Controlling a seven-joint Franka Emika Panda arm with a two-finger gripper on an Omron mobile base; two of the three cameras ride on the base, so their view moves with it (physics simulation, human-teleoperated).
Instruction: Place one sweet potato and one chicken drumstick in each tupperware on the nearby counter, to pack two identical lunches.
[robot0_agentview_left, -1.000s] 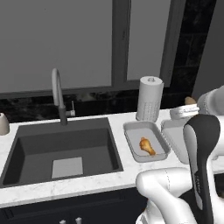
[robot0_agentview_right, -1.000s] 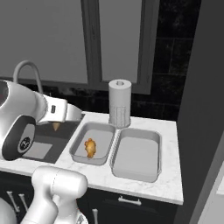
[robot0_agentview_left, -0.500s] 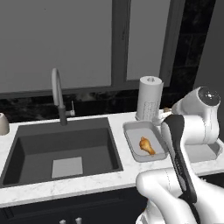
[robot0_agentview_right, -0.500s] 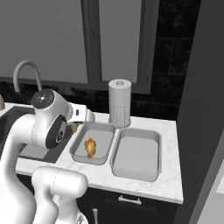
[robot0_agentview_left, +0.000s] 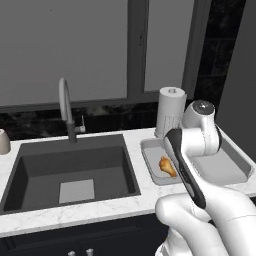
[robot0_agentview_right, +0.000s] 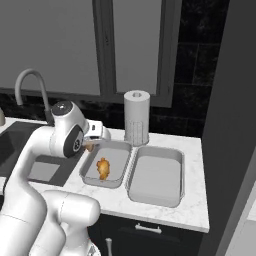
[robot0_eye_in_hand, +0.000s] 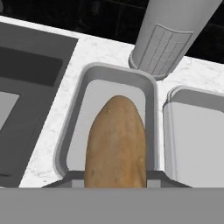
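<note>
Tupperware (robot0_agentview_right: 111, 148) trays number two; one drumstick (robot0_agentview_right: 103, 168); one clawed sweet potato (robot0_eye_in_hand: 116, 142).

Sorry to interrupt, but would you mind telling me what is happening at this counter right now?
The robot arm is packing two lunch trays beside the sink. Its end effector is shut on a sweet potato and holds it above the left tray, which already has a chicken drumstick in it. The right tray has nothing in it. A paper towel roll stands behind the trays on the counter.
</note>
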